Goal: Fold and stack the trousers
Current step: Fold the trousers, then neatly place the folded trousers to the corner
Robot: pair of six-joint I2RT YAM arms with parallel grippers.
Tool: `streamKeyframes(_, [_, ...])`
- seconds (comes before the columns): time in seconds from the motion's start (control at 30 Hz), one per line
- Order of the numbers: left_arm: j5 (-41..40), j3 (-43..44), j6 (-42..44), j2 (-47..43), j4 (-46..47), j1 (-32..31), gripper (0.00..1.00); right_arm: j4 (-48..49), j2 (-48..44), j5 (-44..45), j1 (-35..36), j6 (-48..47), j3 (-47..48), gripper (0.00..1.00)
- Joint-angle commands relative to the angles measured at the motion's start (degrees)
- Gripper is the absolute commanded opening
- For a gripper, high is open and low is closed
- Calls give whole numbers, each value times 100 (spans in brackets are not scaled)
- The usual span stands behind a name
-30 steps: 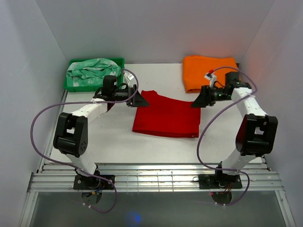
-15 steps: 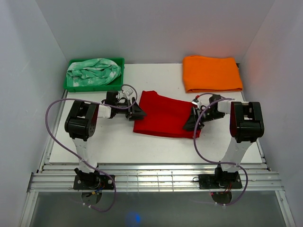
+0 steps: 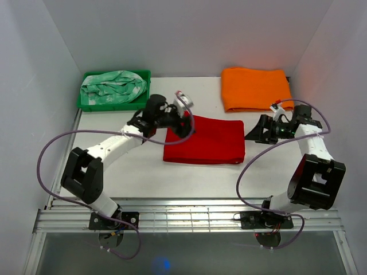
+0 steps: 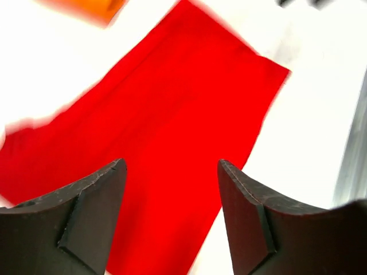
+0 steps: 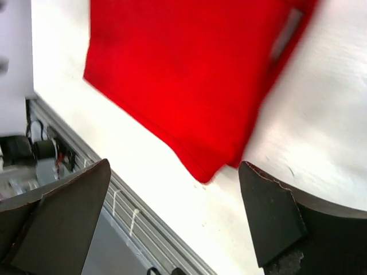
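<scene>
The trousers lie folded into a flat red rectangle in the middle of the white table, between the two arms. Their long axis runs left to right across the table, roughly parallel to its near edge. Which short end is the waist and which the cuffs cannot be told from these views. The left gripper hangs over the far left corner of the fold and hides that corner from above. In the left wrist view its fingers stand well apart, with red cloth showing in the gap below and nothing clamped between them. The right gripper sits just beside the right short edge of the trousers, over bare table and pointing left toward them. In the right wrist view its jaws are spread very wide and hold nothing, and the near corner of the fold lies ahead of them, blurred. The metal rail at the table's near edge runs below that corner. At the far right corner of the table lies an orange cloth, folded and well apart from the trousers. At the far left a green tray holds a bunched mint green and white patterned cloth.
</scene>
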Motion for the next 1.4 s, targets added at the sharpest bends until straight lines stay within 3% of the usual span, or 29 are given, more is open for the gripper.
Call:
streamKeyframes(0.0, [-1776,-243,2551,-201,-326,-1193,75,172,-192,247,-667,662,-508,98])
streamKeyframes(0.23, [-2489,-120,3590,835,396,-2846,73,602,-176,-52,-1512,1400,-1300,92])
streamKeyframes(0.47, [-3315,20,3722,1802,1038,-3164,74,1481,-404,-157,-1654,1928,-2029,90])
streamKeyframes(0.63, [-3167,-190,3863,1891,880,-3208,67,2165,-781,518,-1662,2322,-2380,90])
streamKeyframes(0.77, [-2964,-130,3794,2048,757,-3208,47,2728,-1037,625,-1662,2999,-2811,90])
streamKeyframes(0.8, [-2964,-77,3697,2101,661,-3208,37,2869,-1081,607,-1654,3314,-2916,90])
streamKeyframes(0.9, [-2772,-59,3495,2076,704,-3182,22,3598,-1230,484,-1645,3842,-3382,90])
streamKeyframes(0.97, [-2368,-24,3232,2023,617,-3103,4,3933,-1361,441,-1636,3984,-3681,90])
streamKeyframes(1.0, [-2262,37,3118,1971,599,-3077,0,4187,-1397,414,-1601,4054,-3760,90])
streamKeyframes(1.23, [-1058,626,2203,2058,168,-2515,0,5495,-1670,510,-1224,4959,-4376,90])
streamKeyframes(1.37, [-820,741,2088,2128,168,-2400,0,6113,-1486,782,-828,5469,-4491,90])
